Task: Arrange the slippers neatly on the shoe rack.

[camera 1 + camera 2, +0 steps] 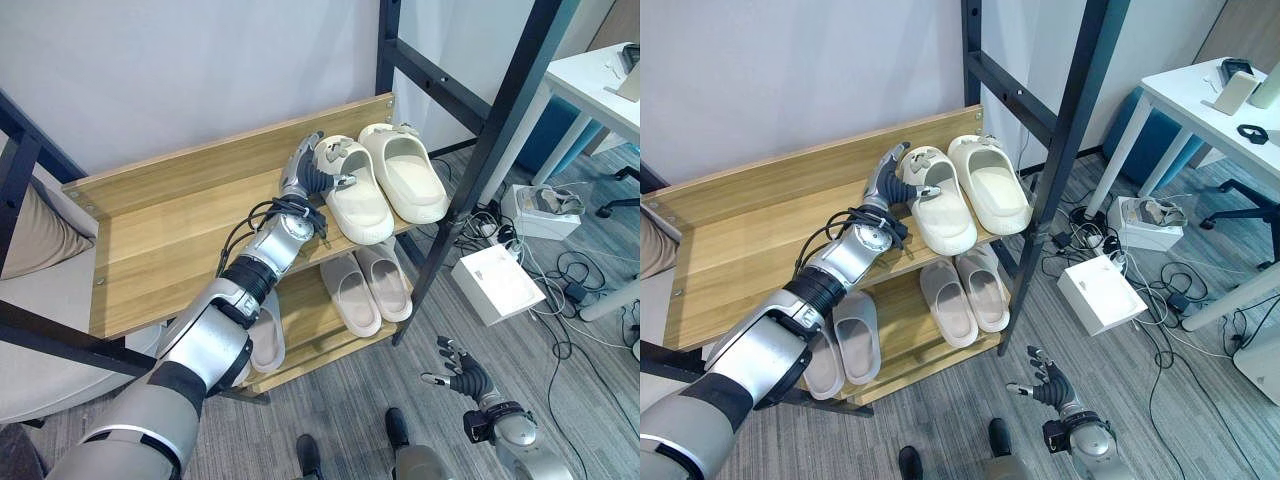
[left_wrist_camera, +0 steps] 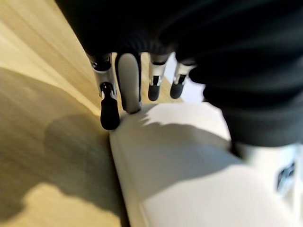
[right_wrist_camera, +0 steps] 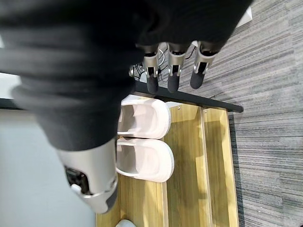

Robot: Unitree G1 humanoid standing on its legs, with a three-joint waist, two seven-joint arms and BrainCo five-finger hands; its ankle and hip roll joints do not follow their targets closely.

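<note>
The left hand (image 1: 313,170), fingers relaxed, rests against the cream slipper's (image 1: 360,205) upper on the top shelf (image 1: 170,240).

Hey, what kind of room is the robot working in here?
Probably an office or lab corner: grey carpet flooring, a white desk with cables tangled on the floor below it, and a wooden shoe rack against the wall.
</note>
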